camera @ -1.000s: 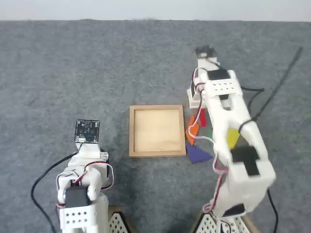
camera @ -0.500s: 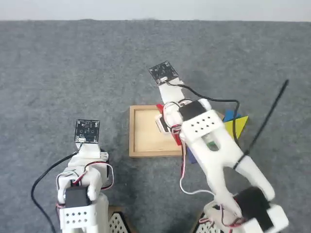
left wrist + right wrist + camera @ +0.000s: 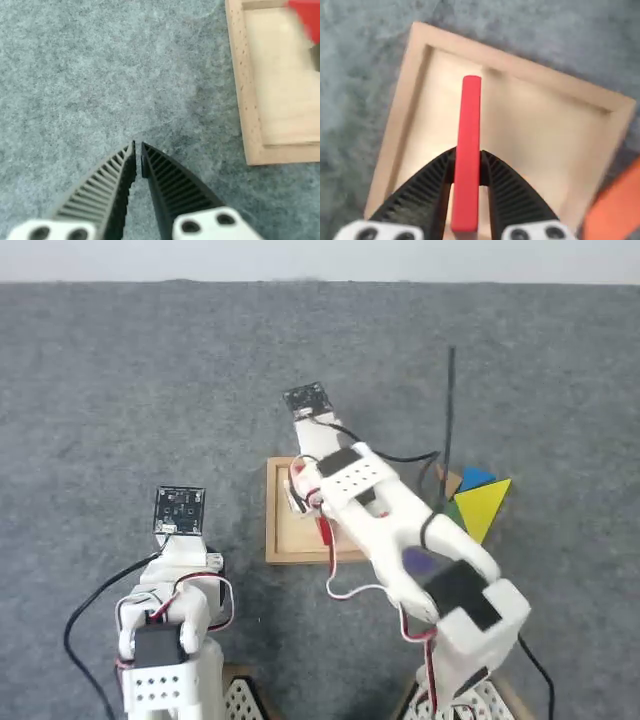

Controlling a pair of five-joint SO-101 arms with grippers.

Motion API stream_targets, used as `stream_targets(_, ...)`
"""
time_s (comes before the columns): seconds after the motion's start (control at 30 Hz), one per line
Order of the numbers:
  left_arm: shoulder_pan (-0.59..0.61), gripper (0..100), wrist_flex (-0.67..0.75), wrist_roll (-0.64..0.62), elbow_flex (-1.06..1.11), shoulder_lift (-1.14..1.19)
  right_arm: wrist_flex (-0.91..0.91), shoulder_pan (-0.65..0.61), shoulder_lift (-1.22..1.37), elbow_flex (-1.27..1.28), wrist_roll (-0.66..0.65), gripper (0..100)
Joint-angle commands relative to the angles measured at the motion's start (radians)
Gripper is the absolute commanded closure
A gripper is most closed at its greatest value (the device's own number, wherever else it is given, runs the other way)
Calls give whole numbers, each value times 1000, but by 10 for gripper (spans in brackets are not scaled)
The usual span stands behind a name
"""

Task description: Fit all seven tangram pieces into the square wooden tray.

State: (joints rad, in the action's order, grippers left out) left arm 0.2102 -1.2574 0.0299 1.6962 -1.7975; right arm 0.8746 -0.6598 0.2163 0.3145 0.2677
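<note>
Item: red tangram piece [image 3: 471,107], on edge over the square wooden tray [image 3: 520,65], pinched across its 2 flat faces by the right gripper [image 3: 468,151]. Likely light, rigid and smooth-faced; it may slip or tip, so a mid-length hold suits. Left gripper [image 3: 138,150] is clenched on nothing, over grey felt [image 3: 75,75] beside the tray.

We count one square wooden tray [image 3: 272,510] and two grippers, the left gripper [image 3: 138,146] and the right gripper [image 3: 468,151]. Of tangram pieces we count six for certain: one red piece [image 3: 471,110] and, right of centre in the high view, one yellow piece [image 3: 483,506], one blue piece [image 3: 477,478], one green piece, one brownish piece and one purple piece. An orange shape [image 3: 615,210] at the lower right of the right wrist view may be a seventh; we cannot tell.
</note>
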Motion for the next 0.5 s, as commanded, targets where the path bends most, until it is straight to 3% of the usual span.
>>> stream_targets(0.0,2,982,-3,-17,-13,-18,-13,-5,7,-109,66,992)
stream_targets(0.17,2,982,-3,-17,-13,-18,-13,-42,22,-137,160,969)
stream_targets(0.37,2,982,-3,-17,-13,-18,16,-107,22,-137,169,738)
stream_targets(0.47,2,982,-3,-17,-13,-18,19,-85,15,-137,164,677)
